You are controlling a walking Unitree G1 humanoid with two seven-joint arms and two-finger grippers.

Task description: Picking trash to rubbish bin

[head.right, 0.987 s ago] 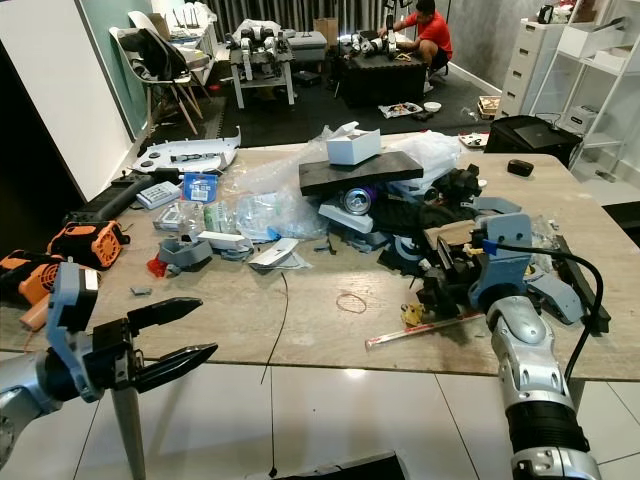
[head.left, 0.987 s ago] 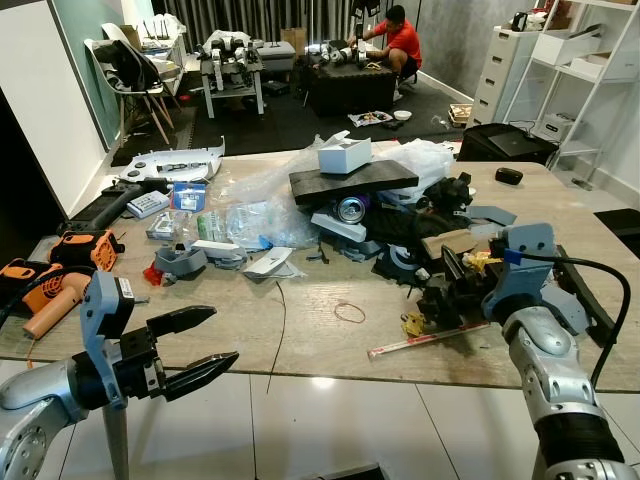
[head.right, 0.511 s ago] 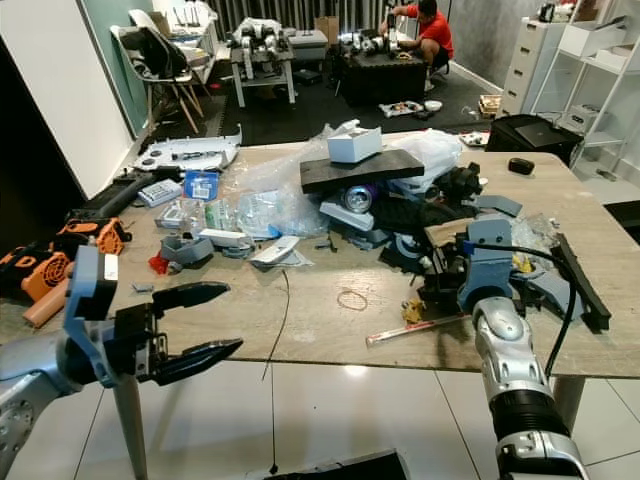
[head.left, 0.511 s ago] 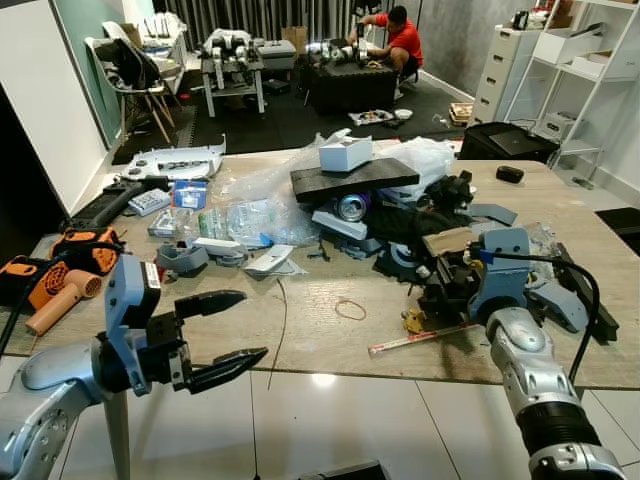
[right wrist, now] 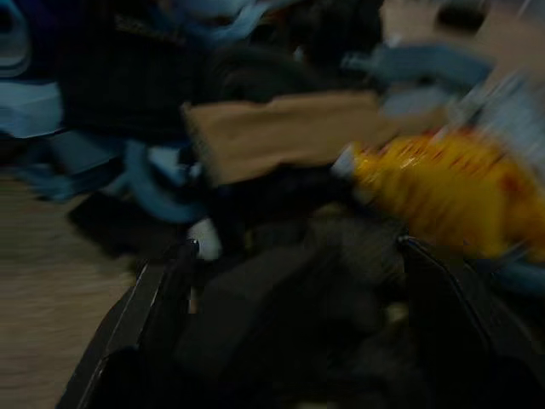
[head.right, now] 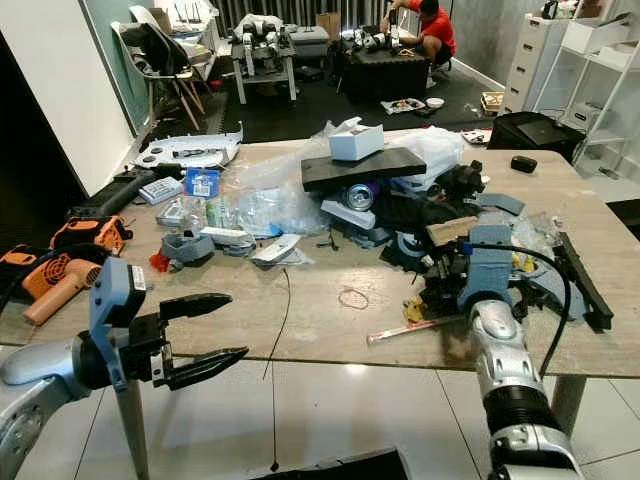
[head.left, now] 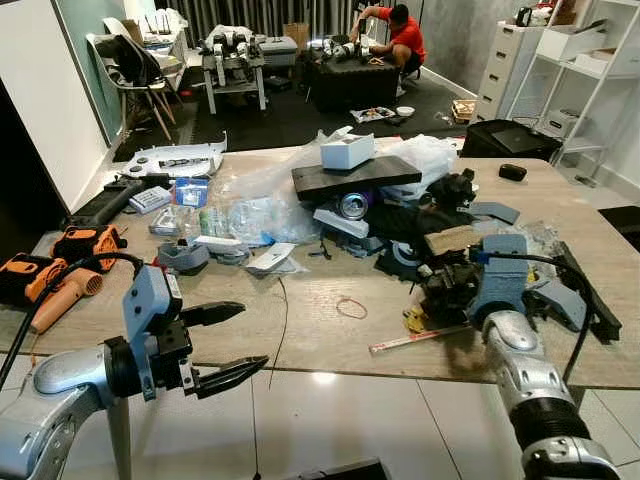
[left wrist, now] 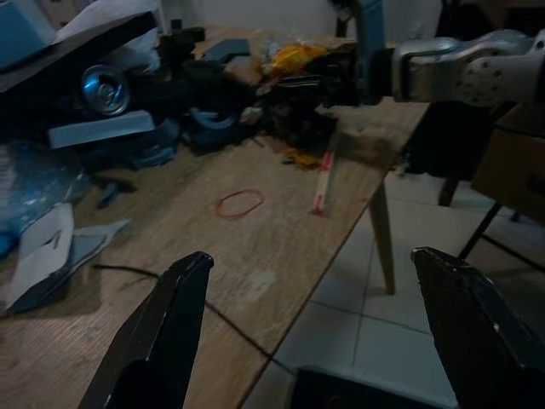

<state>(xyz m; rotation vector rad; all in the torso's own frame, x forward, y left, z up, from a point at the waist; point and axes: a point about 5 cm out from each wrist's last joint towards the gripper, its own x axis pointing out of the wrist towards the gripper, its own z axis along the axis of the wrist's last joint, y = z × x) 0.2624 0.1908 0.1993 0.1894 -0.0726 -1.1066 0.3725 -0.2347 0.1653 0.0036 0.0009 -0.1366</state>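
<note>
Clutter covers the wooden table (head.left: 300, 310) at mid frame — plastic bags, blue parts, a drink can (head.left: 351, 207) under a black board (head.left: 355, 178). I have the left gripper (head.left: 228, 345) at lower left, off the table's near edge above the tiled floor, fingers spread wide and holding nothing. My right gripper (right wrist: 289, 281) sits at the right of the frame, pushed against the dark pile; its fingers stand apart around black scraps, just short of a yellow wrapper (right wrist: 438, 192) and a brown card piece (right wrist: 281, 132). A rubber band (head.left: 351, 308) lies loose between the arms.
</note>
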